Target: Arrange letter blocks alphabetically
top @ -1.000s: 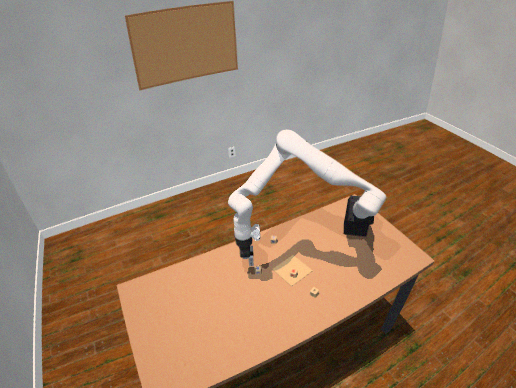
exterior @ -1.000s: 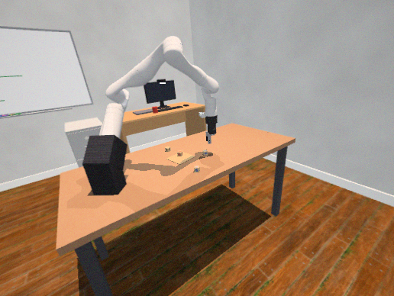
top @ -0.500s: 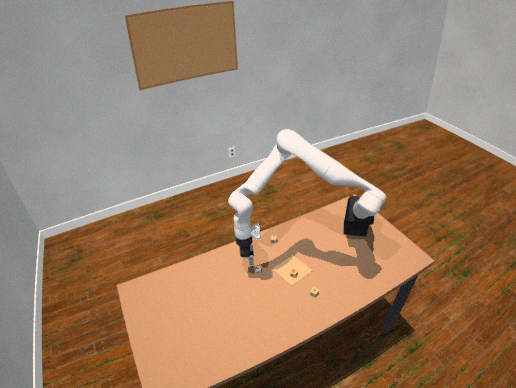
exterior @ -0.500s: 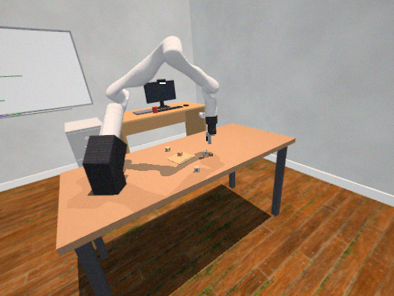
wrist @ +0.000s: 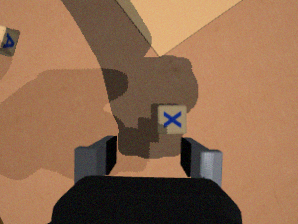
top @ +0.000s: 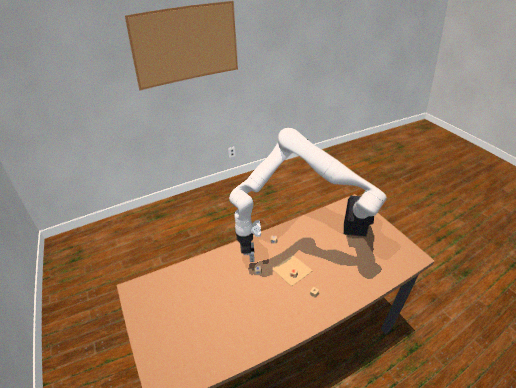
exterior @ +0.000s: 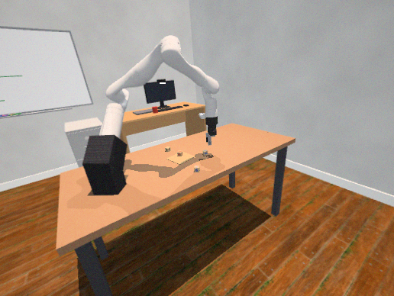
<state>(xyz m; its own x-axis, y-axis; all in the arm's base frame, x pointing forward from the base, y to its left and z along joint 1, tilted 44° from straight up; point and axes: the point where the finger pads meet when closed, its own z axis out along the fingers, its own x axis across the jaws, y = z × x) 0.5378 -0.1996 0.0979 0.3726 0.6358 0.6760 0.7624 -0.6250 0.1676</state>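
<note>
While X block (top: 257, 270) (exterior: 205, 152) (wrist: 172, 119) lies beyond fingertips | jaws (top: 252, 258) (exterior: 209, 142) wide open, gripping nothing

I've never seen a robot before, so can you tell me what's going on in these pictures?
The big white arm is the robot, standing on a table. One picture looks down from high up, one looks from the side, and one comes from a camera near its pincer. Its two fingers are wide open, holding nothing. Near them sits a little block with a blue X. Another block sits on a yellowish mat, and two more lie off it.
</note>
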